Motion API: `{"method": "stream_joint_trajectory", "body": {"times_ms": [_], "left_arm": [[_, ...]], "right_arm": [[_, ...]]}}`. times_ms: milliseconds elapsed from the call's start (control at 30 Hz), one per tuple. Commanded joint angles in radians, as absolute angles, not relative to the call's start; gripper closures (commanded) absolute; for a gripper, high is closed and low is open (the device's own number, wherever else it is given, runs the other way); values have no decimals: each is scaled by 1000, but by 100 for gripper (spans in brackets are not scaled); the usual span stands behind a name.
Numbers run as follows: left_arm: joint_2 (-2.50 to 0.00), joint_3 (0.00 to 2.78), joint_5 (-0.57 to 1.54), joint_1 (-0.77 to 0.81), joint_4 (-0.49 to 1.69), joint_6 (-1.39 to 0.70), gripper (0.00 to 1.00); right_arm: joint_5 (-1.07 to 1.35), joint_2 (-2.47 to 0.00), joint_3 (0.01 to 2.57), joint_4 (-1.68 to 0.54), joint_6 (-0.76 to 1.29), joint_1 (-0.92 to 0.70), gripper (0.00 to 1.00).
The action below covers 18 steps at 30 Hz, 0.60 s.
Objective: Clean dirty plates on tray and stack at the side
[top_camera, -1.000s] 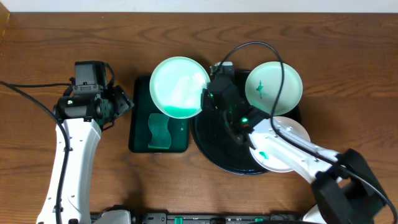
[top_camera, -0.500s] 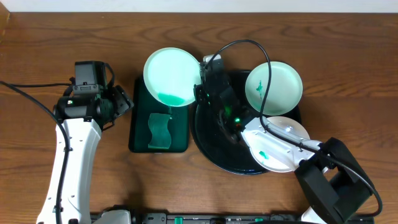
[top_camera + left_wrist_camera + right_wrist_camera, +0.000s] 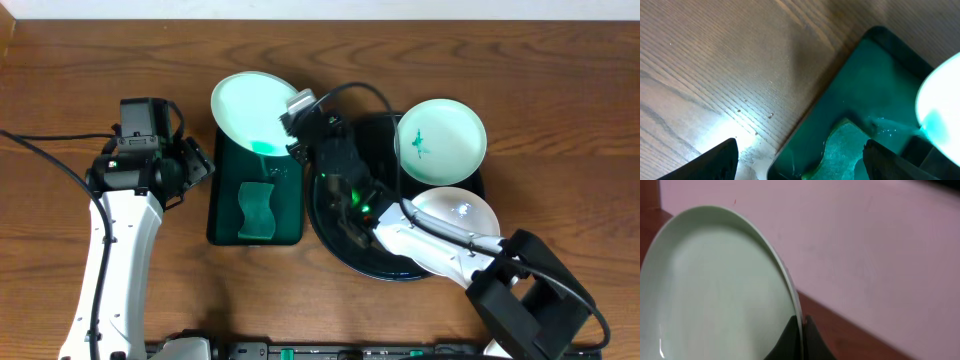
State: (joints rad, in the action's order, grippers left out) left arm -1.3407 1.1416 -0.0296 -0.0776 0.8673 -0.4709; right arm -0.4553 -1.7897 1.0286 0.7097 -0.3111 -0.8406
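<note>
The right hand (image 3: 296, 130) pinches the rim of one plate (image 3: 243, 108), holding it tilted above the far end of the green tray (image 3: 225, 200). A smeared plate (image 3: 440, 140) and a third plate (image 3: 462, 212) lie on the black tray (image 3: 335, 240). The left hand (image 3: 200, 165) gapes wide above the desk (image 3: 60, 60)

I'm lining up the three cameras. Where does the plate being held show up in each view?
Overhead: the held plate is upper centre-left, over the green tray's far end.
Left wrist: its white edge enters at the right border.
Right wrist: it fills the left half, rim pinched by the right end effector.
Landmark: the green tray, in overhead and left wrist.
</note>
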Motion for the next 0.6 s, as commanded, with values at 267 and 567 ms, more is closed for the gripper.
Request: {"method": "stream_joint_trajectory", "body": {"times_ms": [267,567], "left_arm": [[-1339,1150,-35,-82,871,-468,20],[-1339,1150,-35,-82,871,-467,20]], "right_arm": [[-535,-1788,1034,944,-734,-909,99],[-535,-1788,1034,1037,-900,-954,99]]}}
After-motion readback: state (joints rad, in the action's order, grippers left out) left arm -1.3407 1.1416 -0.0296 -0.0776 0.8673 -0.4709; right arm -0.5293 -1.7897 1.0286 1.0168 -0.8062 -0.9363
